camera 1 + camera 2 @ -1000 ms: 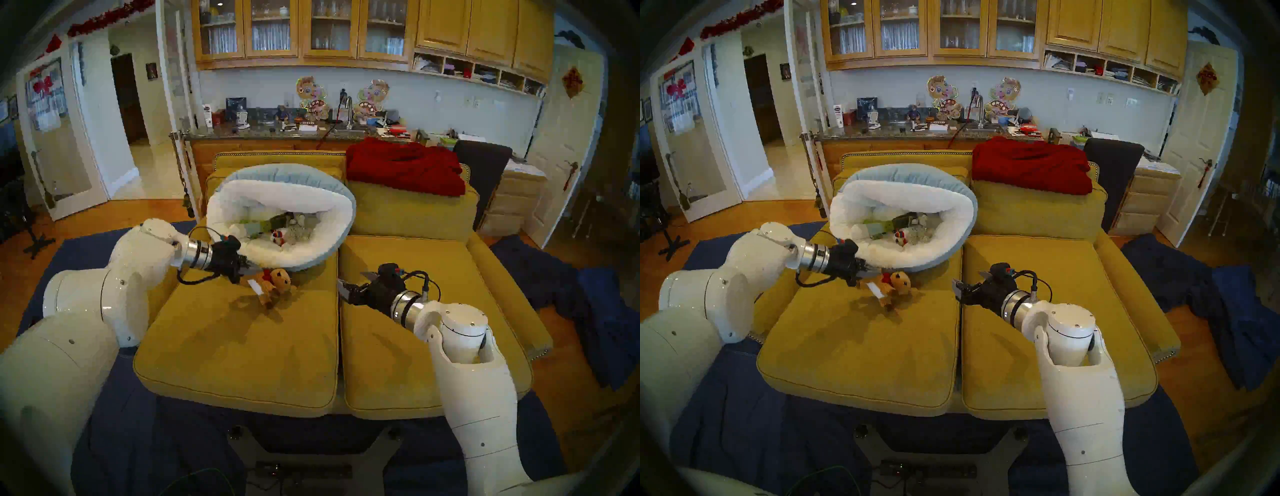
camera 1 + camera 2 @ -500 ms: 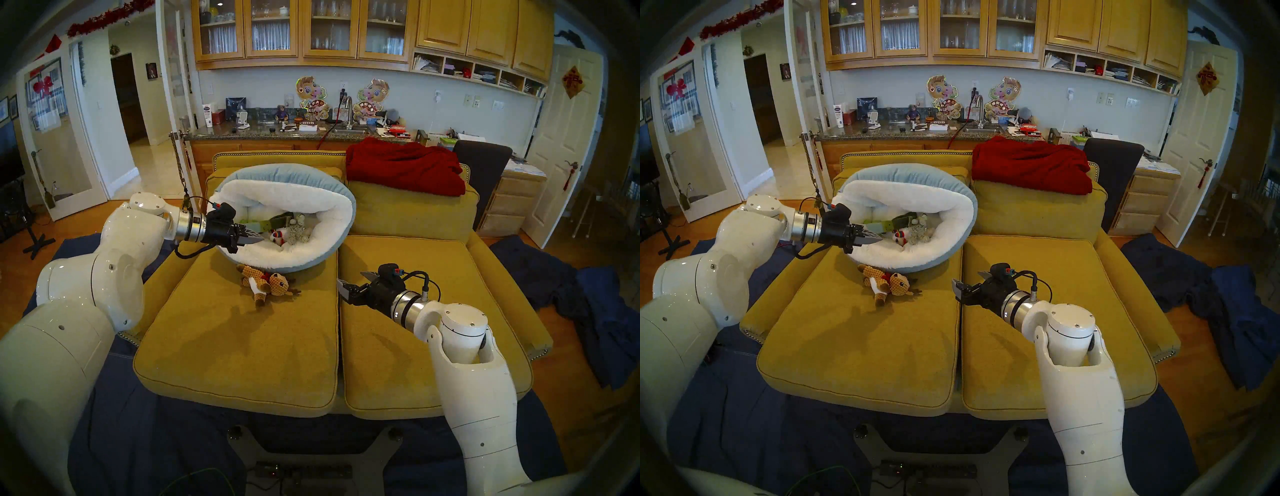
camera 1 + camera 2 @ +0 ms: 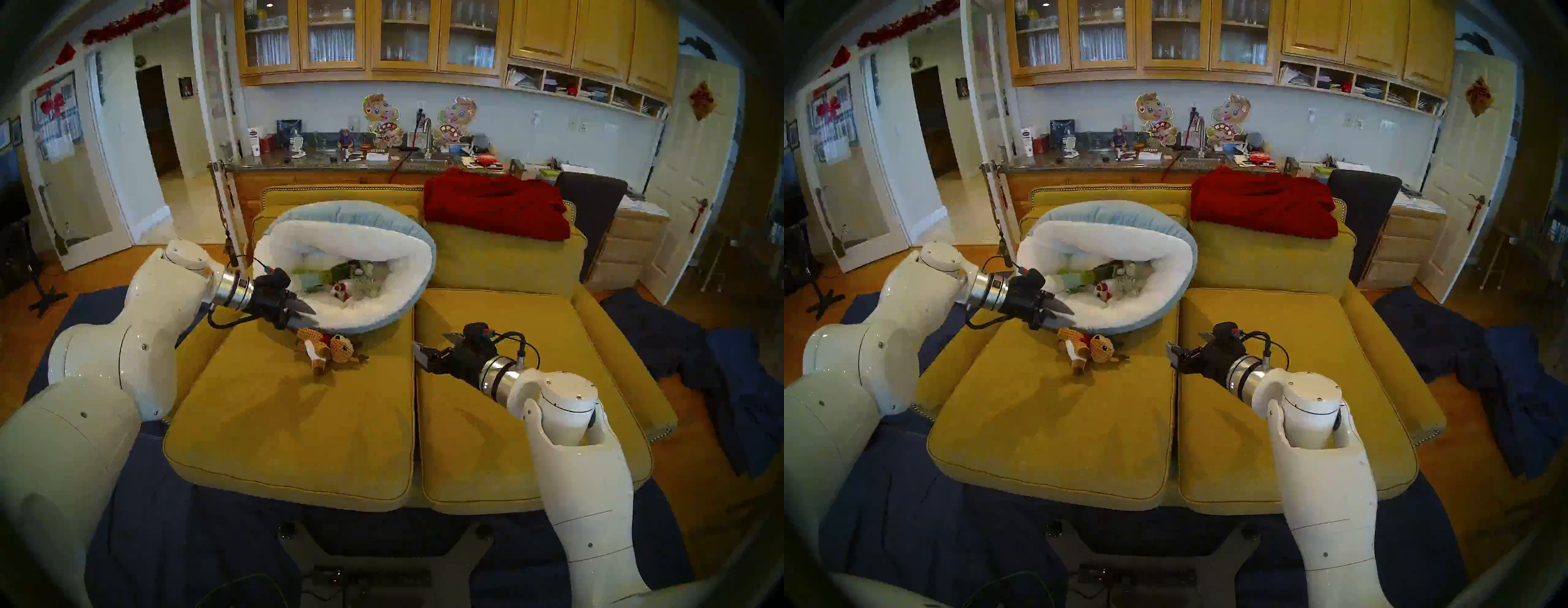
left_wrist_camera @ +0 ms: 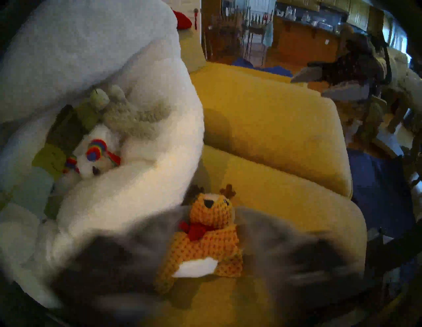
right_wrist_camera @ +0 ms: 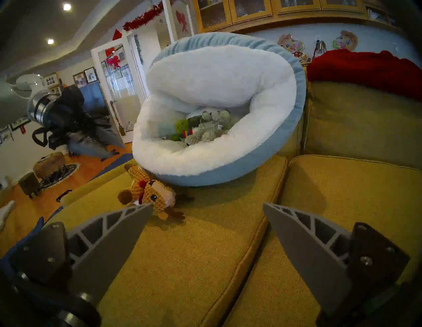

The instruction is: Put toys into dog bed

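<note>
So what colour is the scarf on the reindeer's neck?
Red. The reindeer's scarf shows best in the left wrist view.

One round dog bed with white fluffy lining and light blue outside (image 3: 384, 254) holds four plush toys (image 5: 201, 129). One brown knitted reindeer plush (image 3: 329, 348) lies on the yellow sofa's left seat cushion (image 3: 297, 424). One red blanket (image 3: 496, 204).
</note>
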You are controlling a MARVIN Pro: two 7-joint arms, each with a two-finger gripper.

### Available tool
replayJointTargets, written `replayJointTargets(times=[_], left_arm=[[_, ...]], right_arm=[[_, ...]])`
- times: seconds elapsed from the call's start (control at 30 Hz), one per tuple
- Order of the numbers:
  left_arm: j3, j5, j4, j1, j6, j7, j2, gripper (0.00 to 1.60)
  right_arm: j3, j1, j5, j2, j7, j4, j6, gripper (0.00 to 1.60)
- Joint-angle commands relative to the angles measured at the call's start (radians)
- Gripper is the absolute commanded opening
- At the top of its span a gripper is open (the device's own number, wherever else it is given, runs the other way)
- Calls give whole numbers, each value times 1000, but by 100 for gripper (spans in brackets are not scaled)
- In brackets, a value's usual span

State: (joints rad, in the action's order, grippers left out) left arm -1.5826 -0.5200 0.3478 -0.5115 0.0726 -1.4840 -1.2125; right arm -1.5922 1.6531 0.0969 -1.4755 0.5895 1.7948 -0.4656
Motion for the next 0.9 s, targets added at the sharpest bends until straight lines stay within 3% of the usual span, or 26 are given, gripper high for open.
replayJointTargets(times=[0.0,0.43,0.87], left_arm=[[0,6,65,-29,-8,1,-13,160],[25,-19,40,-44,15,46,-31,160],[65,-68,-20,-28,80,176,-47,160]], right_arm=[[1,-21,1,-2,1,37,-1,160],[-1,-21,-3,-5,4,37,-1,160],[-3,-21,-7,-9,8,36,0,160]])
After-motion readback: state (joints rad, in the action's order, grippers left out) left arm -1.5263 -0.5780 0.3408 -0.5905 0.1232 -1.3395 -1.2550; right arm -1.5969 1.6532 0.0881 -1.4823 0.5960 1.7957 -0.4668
